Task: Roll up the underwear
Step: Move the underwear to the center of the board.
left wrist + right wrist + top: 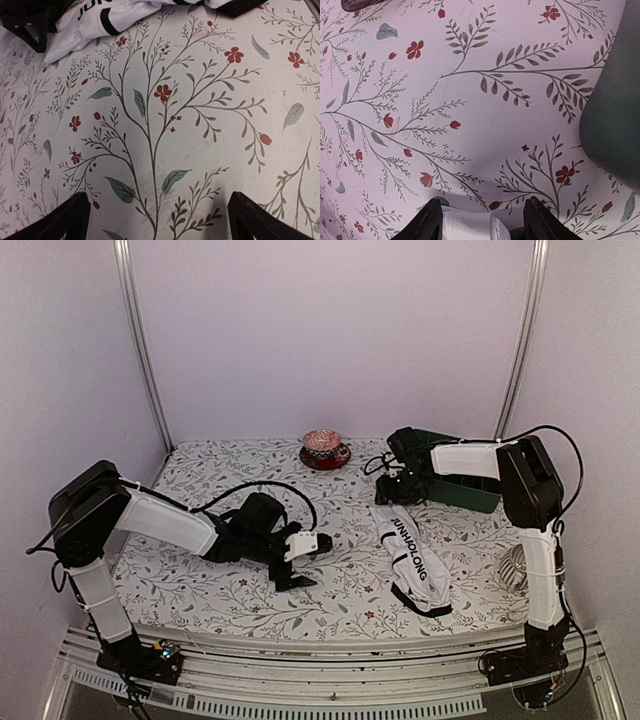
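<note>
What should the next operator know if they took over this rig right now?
Left gripper: open and empty, over bare floral tablecloth, a little left of the white briefs.
Right gripper: half open and closing at the briefs' far end, beside the dark green bin. Contact with the cloth cannot be told.
White briefs: a long narrow strip, lettering up, right of centre. No black striped pair shows in any view.
Done: the briefs appear folded into a strip.
Left: no roll has been started, so roll the strip end to end.
</note>
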`<state>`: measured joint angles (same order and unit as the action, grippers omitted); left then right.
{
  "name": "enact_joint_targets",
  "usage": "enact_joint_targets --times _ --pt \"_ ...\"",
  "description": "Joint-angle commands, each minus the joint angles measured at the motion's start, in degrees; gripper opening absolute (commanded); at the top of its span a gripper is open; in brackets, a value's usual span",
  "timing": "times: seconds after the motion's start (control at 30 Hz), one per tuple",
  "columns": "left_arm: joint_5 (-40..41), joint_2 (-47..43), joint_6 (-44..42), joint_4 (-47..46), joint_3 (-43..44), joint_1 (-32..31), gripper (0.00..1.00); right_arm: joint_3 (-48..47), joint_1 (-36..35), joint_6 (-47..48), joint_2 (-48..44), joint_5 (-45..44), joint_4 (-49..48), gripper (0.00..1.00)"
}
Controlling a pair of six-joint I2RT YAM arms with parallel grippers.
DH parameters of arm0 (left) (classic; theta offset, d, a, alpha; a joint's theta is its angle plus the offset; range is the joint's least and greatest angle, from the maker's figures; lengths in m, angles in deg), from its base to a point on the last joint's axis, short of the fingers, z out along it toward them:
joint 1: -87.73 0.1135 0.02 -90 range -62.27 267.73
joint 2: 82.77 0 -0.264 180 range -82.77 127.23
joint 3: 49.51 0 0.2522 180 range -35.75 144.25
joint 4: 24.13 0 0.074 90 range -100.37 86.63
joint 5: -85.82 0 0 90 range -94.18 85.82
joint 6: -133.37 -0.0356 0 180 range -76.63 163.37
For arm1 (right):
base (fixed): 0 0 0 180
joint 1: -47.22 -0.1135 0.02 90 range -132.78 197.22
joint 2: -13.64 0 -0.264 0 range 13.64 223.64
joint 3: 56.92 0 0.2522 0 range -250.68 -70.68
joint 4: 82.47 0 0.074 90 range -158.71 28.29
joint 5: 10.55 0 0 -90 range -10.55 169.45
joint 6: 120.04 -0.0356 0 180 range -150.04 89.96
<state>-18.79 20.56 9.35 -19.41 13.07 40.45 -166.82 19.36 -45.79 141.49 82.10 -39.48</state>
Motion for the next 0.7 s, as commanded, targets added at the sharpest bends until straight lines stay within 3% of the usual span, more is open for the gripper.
enact_joint_targets --times 0.0,0.43,0.6,0.67 --pt "-1.03 0.80 -0.08 0.60 1.01 0.57 0.98 -0.04 0.36 2.62 0.97 3.60 -0.86 0.56" --pt "-1.30 1.24 -0.17 1.00 1.27 0.54 0.99 -3.40 0.79 6.25 3.39 8.08 5.80 0.46" --pt "-1.51 1.26 -0.17 1.13 1.37 0.57 0.98 -3.12 0.80 7.44 2.62 11.14 6.91 0.21" --pt "-1.54 1.20 -0.08 1.21 1.37 0.58 0.99 -2.89 0.72 7.85 1.91 13.18 6.34 0.06"
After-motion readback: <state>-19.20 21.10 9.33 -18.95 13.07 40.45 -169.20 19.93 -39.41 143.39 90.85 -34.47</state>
